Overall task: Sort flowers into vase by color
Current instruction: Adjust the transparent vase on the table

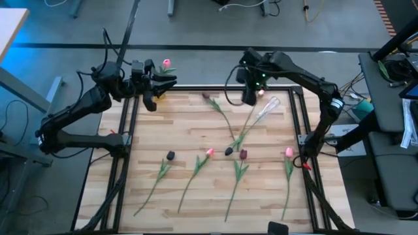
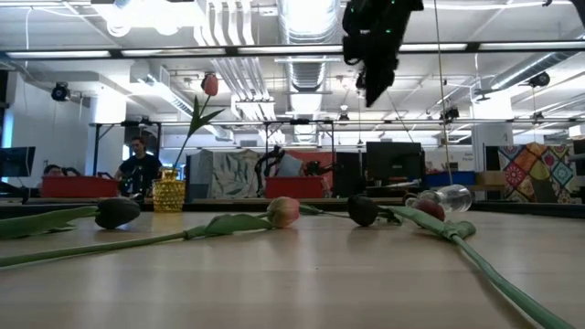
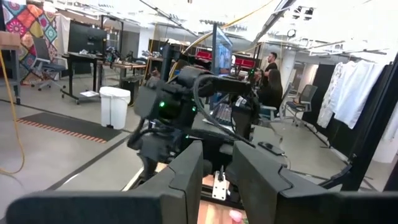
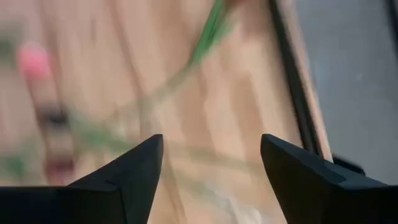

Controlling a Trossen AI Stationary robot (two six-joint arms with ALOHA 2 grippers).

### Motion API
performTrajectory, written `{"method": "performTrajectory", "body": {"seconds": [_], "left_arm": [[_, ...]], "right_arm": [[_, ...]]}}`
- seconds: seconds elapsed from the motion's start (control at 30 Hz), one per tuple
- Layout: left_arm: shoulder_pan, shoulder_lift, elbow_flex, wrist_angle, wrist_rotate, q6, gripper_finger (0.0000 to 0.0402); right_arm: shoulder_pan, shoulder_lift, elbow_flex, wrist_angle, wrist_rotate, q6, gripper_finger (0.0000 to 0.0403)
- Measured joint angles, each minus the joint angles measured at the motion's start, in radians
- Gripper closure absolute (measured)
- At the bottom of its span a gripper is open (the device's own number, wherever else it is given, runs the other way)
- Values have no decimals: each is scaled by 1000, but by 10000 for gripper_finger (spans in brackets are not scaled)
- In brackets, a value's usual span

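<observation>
While the high view is showing the whole worktop [image 1: 196, 130], the left pincer [image 1: 151, 91] is hovering at its far left corner beside a pink tulip [image 1: 166, 64], and the right pincer [image 1: 249, 96] is hanging over the far edge near a clear glass vase [image 1: 268, 108] lying on its side. Other tulips [image 1: 199, 163] are lying along the near half. From the low view, that pink tulip [image 2: 209, 85] is standing in a yellow vase [image 2: 168, 195]. The left wrist view is showing its fingers [image 3: 186, 177] close together with nothing between them. The right wrist view is showing fingers [image 4: 134, 168] spread wide over blurred stems.
</observation>
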Motion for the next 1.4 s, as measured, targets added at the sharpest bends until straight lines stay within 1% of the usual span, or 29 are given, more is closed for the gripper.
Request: {"method": "performTrajectory", "body": {"seconds": [0.03, 0.07, 0.13, 0.17, 0.3, 0.4, 0.53, 0.6, 0.63, 0.77, 0.93, 1.13, 1.27, 1.4], "left_arm": [[0, -4, 0, -8, 0, 5, 325], [0, -8, 0, -13, 0, 13, 325], [0, -15, 0, -27, 0, 23, 325], [-2, -18, -1, -28, 1, 26, 325], [-2, -31, -4, -44, 3, 26, 325], [-2, -46, -7, -64, 9, 27, 325], [-3, -65, -8, -104, 10, 57, 325], [-3, -75, -8, -128, 10, 73, 325], [-3, -80, -8, -141, 10, 81, 325], [-3, -103, -8, -200, 10, 93, 325], [-3, -133, -8, -239, 10, 111, 325], [-3, -177, -8, -299, 10, 123, 325], [-3, -202, -8, -348, 10, 123, 325], [-3, -215, -8, -361, 10, 121, 325]], "right_arm": [[-5, 9, 5, -54, 3, -59, 137], [-6, 16, -7, -66, -2, -88, 137], [-26, -4, -64, -9, -46, -101, 137], [-29, -16, -91, -2, -51, -128, 138], [-26, -31, -204, -33, 47, -227, 144], [-24, -31, -286, -33, 70, -282, 150], [-16, -38, -356, -33, 185, -396, 156], [-7, -33, -380, -31, 253, -454, 158], [-2, -31, -383, -31, 268, -470, 159], [5, -15, -387, -4, 253, -447, 157], [26, 14, -407, 41, 255, -507, 154], [28, 67, -463, 47, 271, -566, 154], [28, 82, -515, 107, 320, -614, 155], [28, 88, -555, 192, 369, -686, 156]]}}
